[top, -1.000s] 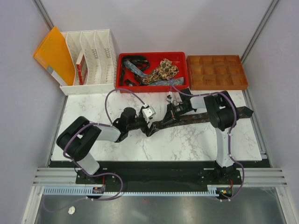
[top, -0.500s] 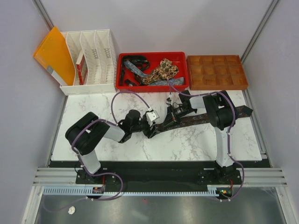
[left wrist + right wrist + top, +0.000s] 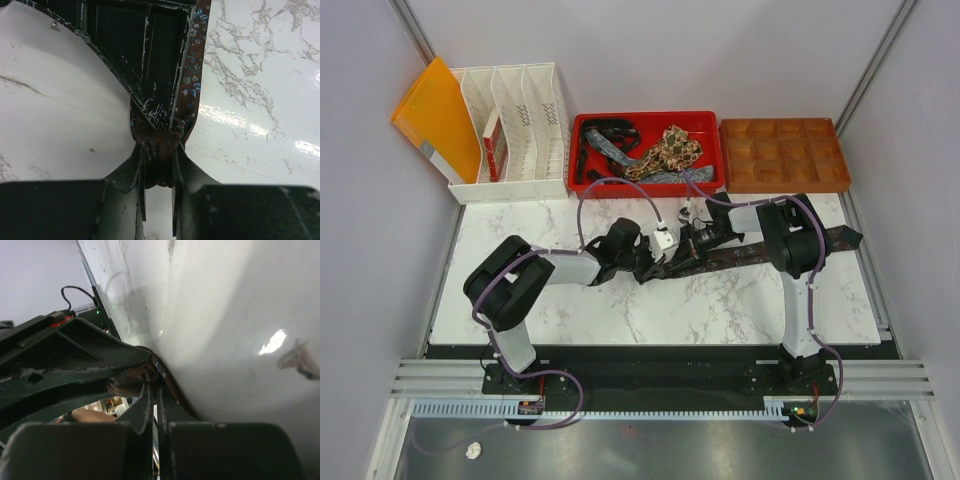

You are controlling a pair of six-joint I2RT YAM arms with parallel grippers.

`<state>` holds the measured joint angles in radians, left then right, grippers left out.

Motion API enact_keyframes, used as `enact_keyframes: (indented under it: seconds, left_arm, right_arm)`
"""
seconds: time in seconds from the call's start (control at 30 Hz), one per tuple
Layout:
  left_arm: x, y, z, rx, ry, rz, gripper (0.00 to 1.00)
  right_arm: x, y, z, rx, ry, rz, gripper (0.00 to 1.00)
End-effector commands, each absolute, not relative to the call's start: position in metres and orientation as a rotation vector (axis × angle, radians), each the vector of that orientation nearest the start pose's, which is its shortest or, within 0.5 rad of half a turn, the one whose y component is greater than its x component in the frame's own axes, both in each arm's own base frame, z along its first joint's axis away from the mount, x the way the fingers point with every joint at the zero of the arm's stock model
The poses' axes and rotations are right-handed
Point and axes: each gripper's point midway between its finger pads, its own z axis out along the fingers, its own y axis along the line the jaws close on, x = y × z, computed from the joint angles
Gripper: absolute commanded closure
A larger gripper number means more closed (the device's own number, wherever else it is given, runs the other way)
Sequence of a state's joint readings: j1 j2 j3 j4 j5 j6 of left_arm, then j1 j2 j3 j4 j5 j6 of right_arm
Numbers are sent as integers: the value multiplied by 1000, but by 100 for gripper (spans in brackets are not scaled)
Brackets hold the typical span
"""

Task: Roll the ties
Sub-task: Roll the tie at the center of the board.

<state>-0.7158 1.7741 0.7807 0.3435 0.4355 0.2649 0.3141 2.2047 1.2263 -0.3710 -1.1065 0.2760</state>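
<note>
1 brown tie (image 3: 760, 250) on table. At least 3 more tangled in 1 red bin (image 3: 645, 118): black tie (image 3: 605, 130), blue tie (image 3: 612, 150), speckled tie (image 3: 670, 150); exact count unclear. 1 compartment tray (image 3: 783, 186), 1 white file rack (image 3: 510, 188), 1 orange folder (image 3: 435, 115). 2 arms: left arm (image 3: 555, 270), right arm (image 3: 790, 245).

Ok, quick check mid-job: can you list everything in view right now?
dark tie: one, black-brown patterned, stretched across the table
ties in tray: at least three, black, blue, tan-speckled, tangled
red tray: one, far centre
compartment tray: one, brown, far right
file rack: one, white, far left
red item: one, inside the rack
folder: one, orange, leaning on the rack
table: one, white marble
left gripper: shut on the dark tie's end
right gripper: shut on the dark tie
</note>
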Motion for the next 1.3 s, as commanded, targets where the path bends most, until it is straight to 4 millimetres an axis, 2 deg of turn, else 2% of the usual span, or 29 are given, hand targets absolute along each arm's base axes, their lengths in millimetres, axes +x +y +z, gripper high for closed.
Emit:
enact_keyframes:
  seconds: [0.0,0.03,0.07,0.13,0.17,0.2,0.23,0.3,0.33,0.43,0.57,0.6,0.73,0.9,1.0,1.07,1.27]
  left_arm:
    - [285,-325,26,1409,1885,-631,87]
    - [278,-318,21,1442,1929,-631,88]
    - [279,-320,25,1453,1921,-632,89]
    - [267,-316,23,1497,1970,-663,90]
    - [271,-325,32,1512,1957,-661,90]
    - [273,-325,34,1521,1969,-654,90]
    - [270,-319,26,1554,2019,-635,91]
    - [279,-319,29,1602,1996,-584,91]
    - [280,-315,21,1622,2025,-550,91]
    - [283,-307,16,1694,2051,-491,91]
    - [277,-289,-3,1797,2100,-416,91]
    - [276,-287,-4,1816,2094,-408,91]
    - [275,-281,-12,1876,2079,-353,89]
    - [276,-276,-20,1927,2066,-317,87]
    - [276,-272,-25,1957,2058,-288,87]
    - [276,-271,-26,1974,2042,-282,86]
    - [279,-271,-30,1994,2054,-255,82]
  right_arm:
    - [287,246,-69,-159,2945,1279,98]
    - [290,247,-67,-143,2931,1280,97]
    - [297,250,-66,-144,2896,1280,93]
    - [301,254,-60,-97,2882,1293,87]
    - [304,254,-58,-85,2872,1295,83]
    - [308,256,-52,-90,2855,1300,82]
    - [309,256,-48,-87,2847,1299,79]
    - [311,256,-38,-98,2822,1307,78]
    - [312,256,-35,-88,2819,1314,77]
    - [315,253,-23,-42,2801,1340,73]
    - [316,248,-5,-15,2767,1374,66]
    - [318,247,3,-16,2746,1381,65]
    - [316,243,13,20,2723,1415,56]
    - [319,247,22,87,2664,1488,54]
    - [322,252,31,104,2618,1540,48]
    - [321,253,28,104,2624,1538,47]
    - [318,260,22,108,2637,1546,51]
